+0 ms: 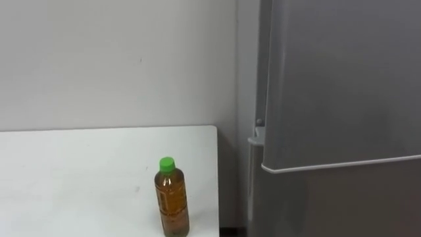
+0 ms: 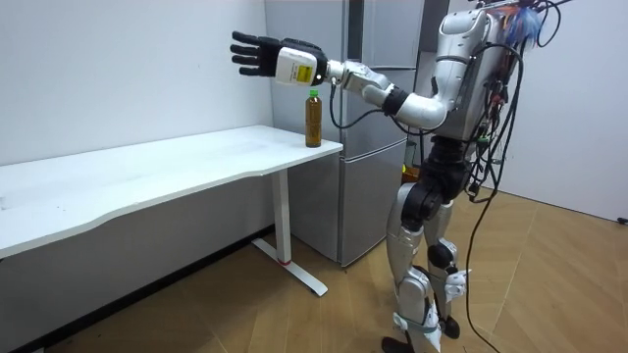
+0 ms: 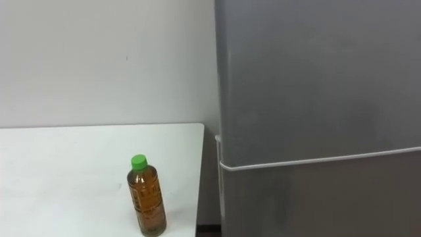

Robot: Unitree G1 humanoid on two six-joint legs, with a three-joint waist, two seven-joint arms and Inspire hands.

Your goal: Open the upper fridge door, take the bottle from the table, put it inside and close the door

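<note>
A clear bottle (image 1: 172, 201) of brown drink with a green cap stands upright near the right front corner of the white table (image 1: 79, 178). Just right of the table stands the grey fridge; its upper door (image 1: 342, 79) and lower door (image 1: 342, 204) are both shut. In the room view I stand facing the table corner and the fridge (image 2: 378, 137). My left hand (image 2: 257, 54) is raised and stretched out to the left of the bottle (image 2: 313, 120), fingers spread, holding nothing and not touching it.
A plain white wall (image 1: 118, 59) runs behind the table. A narrow gap separates the table's right edge from the fridge. The long table (image 2: 147, 172) reaches far toward the room view's left, over a wooden floor (image 2: 294, 314).
</note>
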